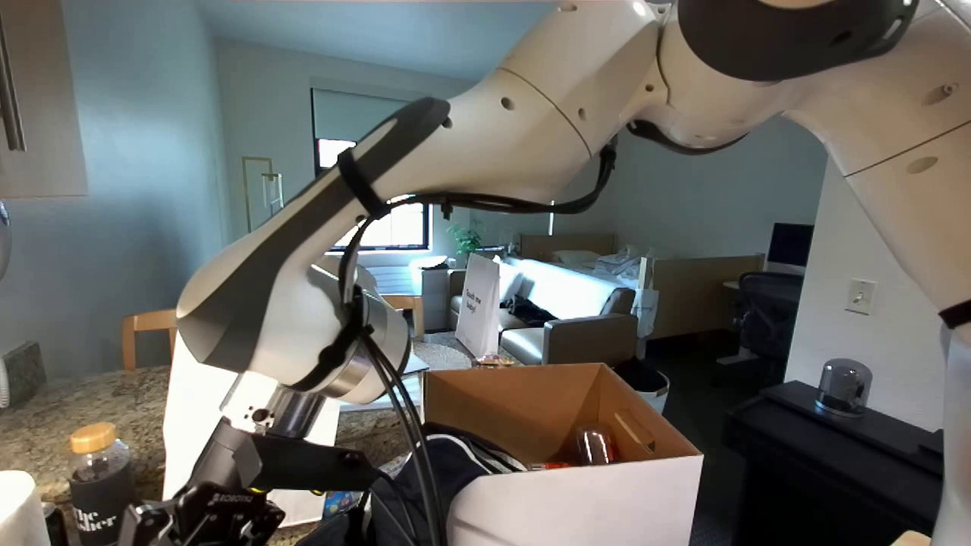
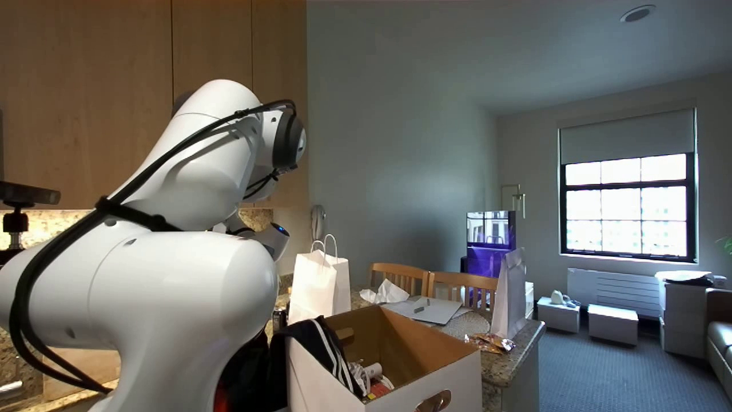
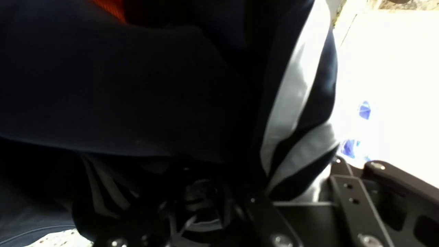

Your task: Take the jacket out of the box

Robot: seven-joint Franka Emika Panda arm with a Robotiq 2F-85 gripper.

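The black jacket (image 1: 457, 472) with white stripes hangs over the rim of the large box (image 1: 576, 508). Part of it lies inside, and part hangs down outside on the gripper's side; an exterior view shows the same drape (image 2: 304, 336) at the box's brown-walled corner (image 2: 417, 343). My gripper (image 1: 205, 527) points down low beside the box, its fingertips cut off by the lower frame edge. In the wrist view the jacket (image 3: 164, 89) fills most of the picture, and striped folds run down into the gripper's jaws (image 3: 267, 195). The fingertips are buried in dark fabric.
A white paper bag (image 2: 320, 289) stands on the granite counter (image 1: 45, 409) close behind the gripper. A bottle with an orange cap (image 1: 102, 485) stands near it. The box also holds a clear bottle (image 1: 595, 445) and white cabled items (image 2: 372, 371). Another bag (image 2: 510, 297) stands farther back.
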